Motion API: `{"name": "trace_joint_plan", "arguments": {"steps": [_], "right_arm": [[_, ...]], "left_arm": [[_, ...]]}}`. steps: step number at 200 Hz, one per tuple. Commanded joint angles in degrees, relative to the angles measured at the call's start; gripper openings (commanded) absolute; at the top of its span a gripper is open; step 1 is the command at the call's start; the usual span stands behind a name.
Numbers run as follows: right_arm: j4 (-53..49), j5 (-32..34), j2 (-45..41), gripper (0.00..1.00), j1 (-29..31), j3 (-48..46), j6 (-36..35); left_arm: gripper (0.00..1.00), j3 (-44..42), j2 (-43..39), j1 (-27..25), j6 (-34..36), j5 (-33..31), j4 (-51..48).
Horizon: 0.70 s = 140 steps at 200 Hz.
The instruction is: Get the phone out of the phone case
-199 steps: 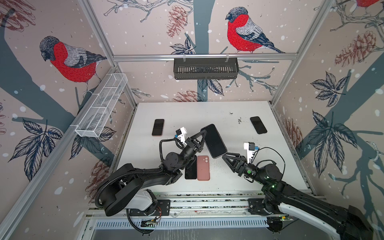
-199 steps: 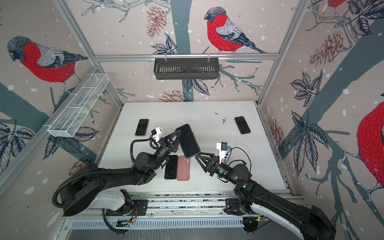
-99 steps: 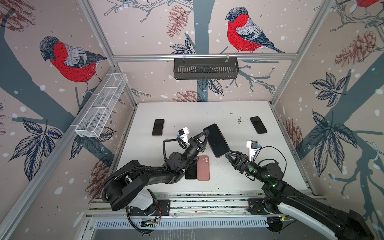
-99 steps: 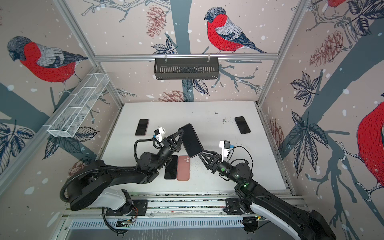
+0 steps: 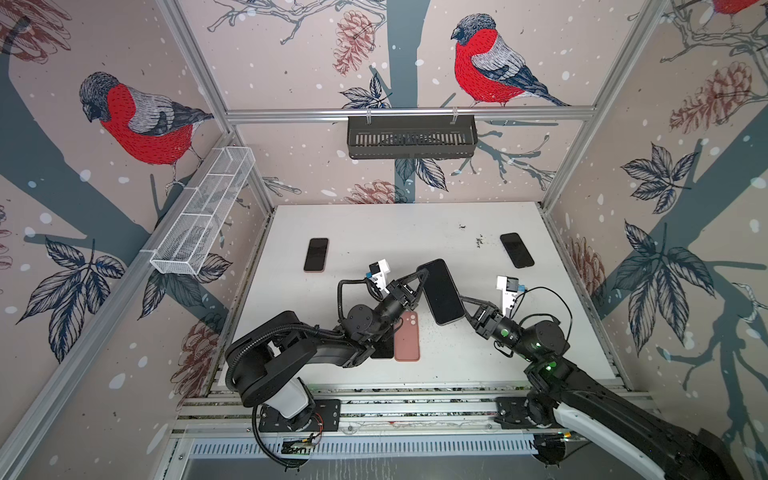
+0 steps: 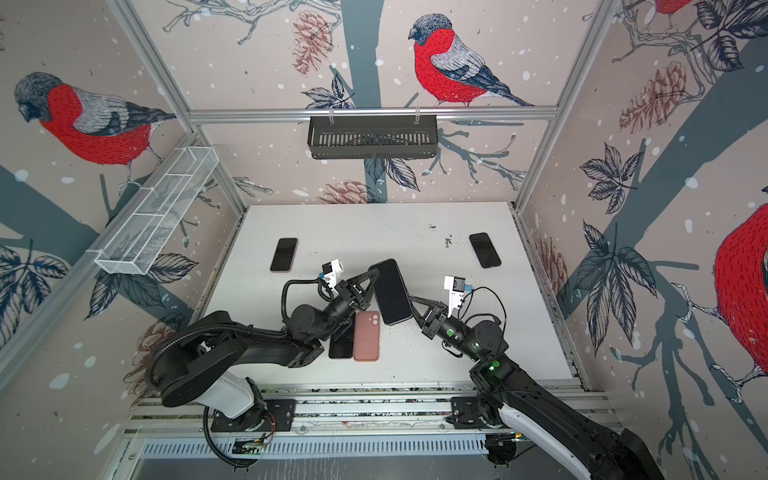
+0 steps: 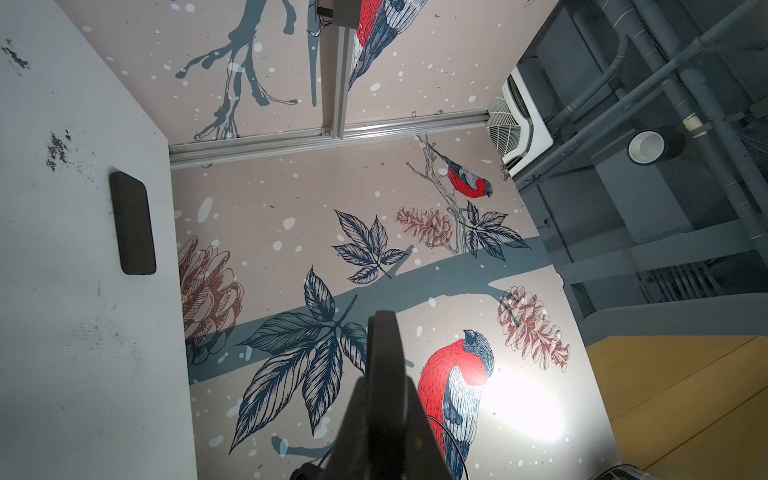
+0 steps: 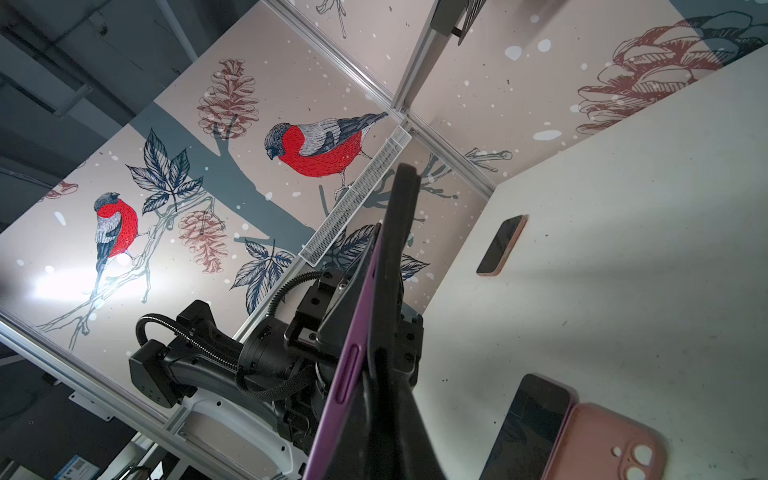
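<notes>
A black phone in a purple case hangs tilted above the table in both top views. My left gripper is shut on its left long edge. My right gripper is shut on the lower part of its right long edge. In the right wrist view the case's purple rim with its side button runs along my right gripper. The left wrist view shows the dark closed jaws of my left gripper against the wall.
A pink empty case lies camera-holes up on the table, beside a bare black phone that my left arm partly covers. Two more phones lie at the back left and back right. A wire basket hangs on the left wall.
My right gripper has moved a little to the right and back and shut on the held phone's edge. My left gripper has carried the phone a little to the right.
</notes>
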Motion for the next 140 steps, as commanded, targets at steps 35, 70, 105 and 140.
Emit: {"name": "trace_joint_plan", "arguments": {"steps": [35,70,105,140], "right_arm": [[-11.64,3.37,-9.58,0.0,0.02,-2.17,6.53],[-24.6,10.58,-13.76,0.0,-1.52,-2.4,8.01],[-29.67,12.4,-13.57,0.0,-5.6,-3.15,8.77],[-30.97,11.62,-13.14,0.0,-8.18,-3.57,7.99]], "left_arm": [[0.4,0.05,5.96,4.24,0.36,3.41,-1.66],[0.64,-2.27,9.3,7.61,2.06,3.6,-0.86],[0.9,-5.78,0.34,8.59,10.73,3.22,-8.52],[0.92,8.8,-20.43,-3.03,42.06,-12.16,-58.49]]}}
